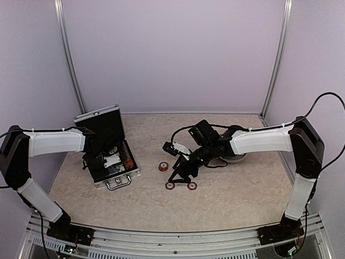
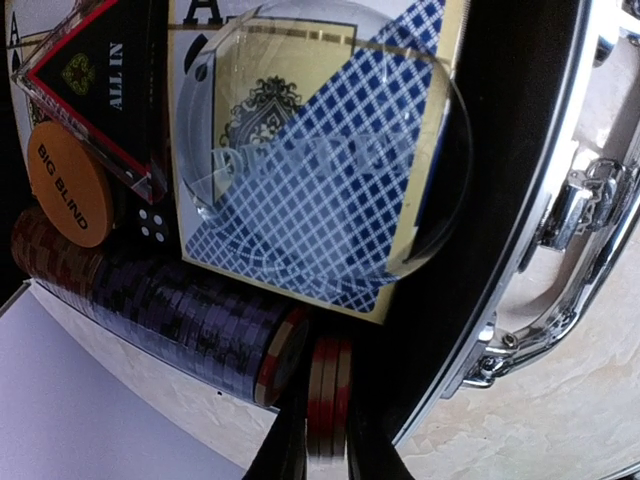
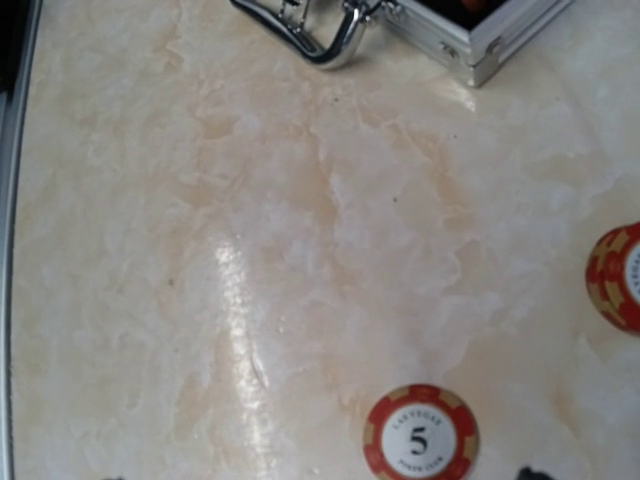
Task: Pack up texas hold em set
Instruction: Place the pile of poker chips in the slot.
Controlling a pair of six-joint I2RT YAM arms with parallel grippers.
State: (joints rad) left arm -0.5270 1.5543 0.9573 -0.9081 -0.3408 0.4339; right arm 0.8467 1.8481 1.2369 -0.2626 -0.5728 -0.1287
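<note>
The silver briefcase (image 1: pixel 96 115) lies open at the left, and its rim (image 2: pixel 520 270) and handle (image 2: pixel 590 225) show in the left wrist view. Inside are a blue card box (image 2: pixel 330 215), a clear disc (image 2: pixel 300 80), the black "ALL IN" marker (image 2: pixel 95 70), an orange "BIG BLIND" disc (image 2: pixel 70 195) and a row of chips (image 2: pixel 150 310). My left gripper (image 1: pixel 101 160) is inside the case, shut on a few red-and-white chips (image 2: pixel 330 395) beside that row. My right gripper (image 1: pixel 180 182) is open wide over the table. Three loose chips (image 1: pixel 163 167) (image 1: pixel 170 185) (image 1: pixel 192 185) lie round it. One "5" chip (image 3: pixel 420 437) lies between its fingertips.
A pale round dish (image 1: pixel 236 158) is mostly hidden under the right arm. The case's corner (image 3: pixel 490 45) and handle (image 3: pixel 310 30) are at the top of the right wrist view. Another chip (image 3: pixel 618 275) is at its right edge. Walls enclose the table.
</note>
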